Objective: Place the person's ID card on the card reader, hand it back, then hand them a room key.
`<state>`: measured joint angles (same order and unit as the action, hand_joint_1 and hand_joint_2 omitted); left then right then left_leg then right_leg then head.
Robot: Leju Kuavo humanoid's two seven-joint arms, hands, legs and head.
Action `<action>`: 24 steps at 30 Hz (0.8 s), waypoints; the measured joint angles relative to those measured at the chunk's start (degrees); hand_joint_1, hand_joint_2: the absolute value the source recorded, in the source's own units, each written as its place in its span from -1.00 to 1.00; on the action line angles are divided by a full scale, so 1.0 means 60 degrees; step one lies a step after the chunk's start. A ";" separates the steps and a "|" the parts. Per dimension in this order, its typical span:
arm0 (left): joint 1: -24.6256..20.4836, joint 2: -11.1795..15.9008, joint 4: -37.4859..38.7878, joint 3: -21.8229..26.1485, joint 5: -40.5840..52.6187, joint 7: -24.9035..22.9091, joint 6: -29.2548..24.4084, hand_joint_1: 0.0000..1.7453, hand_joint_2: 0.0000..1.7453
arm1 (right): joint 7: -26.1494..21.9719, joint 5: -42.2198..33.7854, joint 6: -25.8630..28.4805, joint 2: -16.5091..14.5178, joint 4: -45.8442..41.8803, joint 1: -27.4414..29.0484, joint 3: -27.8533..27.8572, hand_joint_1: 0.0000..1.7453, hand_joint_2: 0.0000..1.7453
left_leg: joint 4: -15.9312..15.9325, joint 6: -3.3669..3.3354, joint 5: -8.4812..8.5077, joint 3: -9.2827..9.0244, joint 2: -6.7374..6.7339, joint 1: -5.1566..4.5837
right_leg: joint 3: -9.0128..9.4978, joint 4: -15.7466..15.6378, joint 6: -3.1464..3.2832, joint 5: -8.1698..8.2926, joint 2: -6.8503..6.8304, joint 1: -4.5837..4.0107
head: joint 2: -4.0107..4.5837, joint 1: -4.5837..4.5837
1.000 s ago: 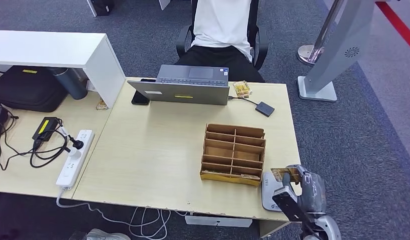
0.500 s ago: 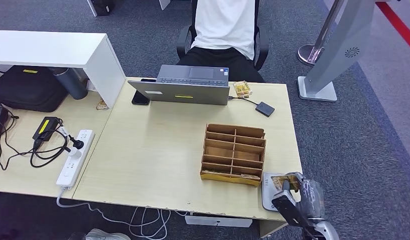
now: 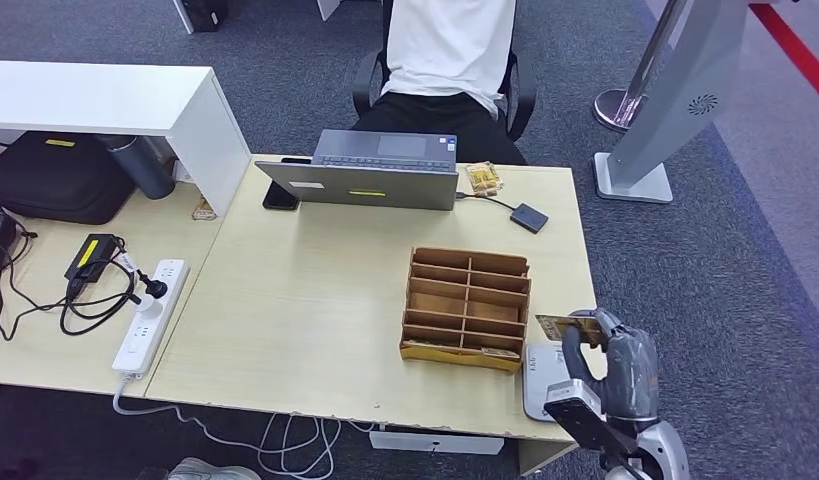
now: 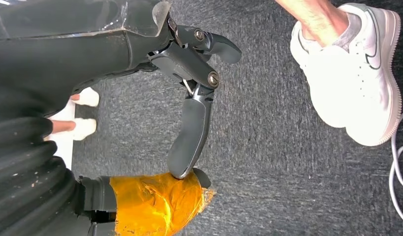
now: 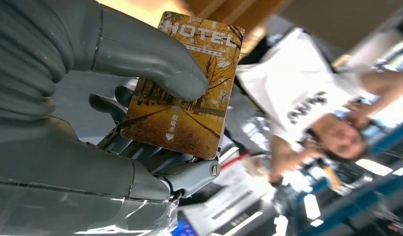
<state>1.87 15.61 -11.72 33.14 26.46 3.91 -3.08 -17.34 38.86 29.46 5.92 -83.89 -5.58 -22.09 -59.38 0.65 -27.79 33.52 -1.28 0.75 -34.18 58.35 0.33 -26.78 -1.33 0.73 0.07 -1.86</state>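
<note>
- Your head view sits high, looking forward and down over the desk (image 3: 315, 300); the seated person (image 3: 447, 50) is at the far side and the right hand (image 3: 610, 375) at the near right corner.
- Your right wrist view sits close behind that hand, turned, facing out towards the person (image 5: 307, 108). Both views share the hotel card (image 5: 187, 83) and the person.
- Your left wrist view hangs close behind the left hand (image 4: 189, 98), facing the carpet floor (image 4: 268, 147).

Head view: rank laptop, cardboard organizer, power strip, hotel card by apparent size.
1. Laptop and cardboard organizer: look alike, not ranked.
2. Power strip.
3. Hotel card, pinched in the right hand, seen edge-on.
</note>
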 joint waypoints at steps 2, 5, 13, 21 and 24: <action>-0.0010 0.0005 0.0000 0.0000 0.0123 0.0036 0.0000 -1.00 1.00 | 0.0126 -0.0049 -0.0337 0.0009 -0.0356 -0.0406 -0.0259 1.00 1.00 | 0.0000 0.0002 0.0004 -0.0001 -0.0006 0.0000 | 0.0000 0.0003 0.0003 0.0003 0.0007 0.0000 | 0.0000 0.0000; -0.0069 0.0041 0.0000 -0.0003 0.0386 0.0091 0.0002 -1.00 1.00 | 0.0618 -0.0216 -0.1188 0.0004 -0.0541 -0.1467 -0.0797 1.00 1.00 | 0.0000 0.0014 0.0021 0.0003 -0.0017 0.0001 | -0.0009 0.0008 0.0009 0.0018 0.0025 0.0000 | 0.0000 -0.0001; -0.0455 0.0177 0.0000 -0.0125 0.1142 0.0077 0.0004 -1.00 1.00 | 0.2534 -0.1785 -0.3939 -0.1009 0.0961 -0.5397 -0.2310 1.00 1.00 | 0.0000 0.0037 0.0081 0.0019 -0.0020 0.0014 | -0.0040 0.0029 0.0027 0.0055 0.0032 -0.0007 | 0.0000 0.0000; -0.0950 0.0158 0.0000 -0.0375 0.1626 -0.0238 0.0004 -1.00 1.00 | 0.3350 -0.2923 -0.4440 -0.2660 0.3598 -0.7718 -0.3098 1.00 1.00 | 0.0000 0.0050 0.0091 0.0027 -0.0008 0.0025 | -0.0046 0.0038 0.0030 0.0056 0.0021 -0.0019 | 0.0000 0.0001; -0.1076 0.0129 0.0000 -0.0459 0.1749 -0.0290 0.0004 -1.00 1.00 | 0.3461 -0.2814 -0.4324 -0.3083 0.4331 -0.8001 -0.3362 1.00 1.00 | 0.0000 0.0050 0.0090 0.0029 -0.0009 0.0025 | -0.0048 0.0036 0.0030 0.0056 0.0022 -0.0020 | 0.0000 0.0001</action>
<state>-4.58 16.39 -11.72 30.38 36.95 2.17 -3.06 3.43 21.98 3.52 -12.58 -57.90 -53.58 -42.26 -59.38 0.95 -27.25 33.70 -1.34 0.90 -34.47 58.57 0.51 -26.45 -1.19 0.61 0.07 -1.85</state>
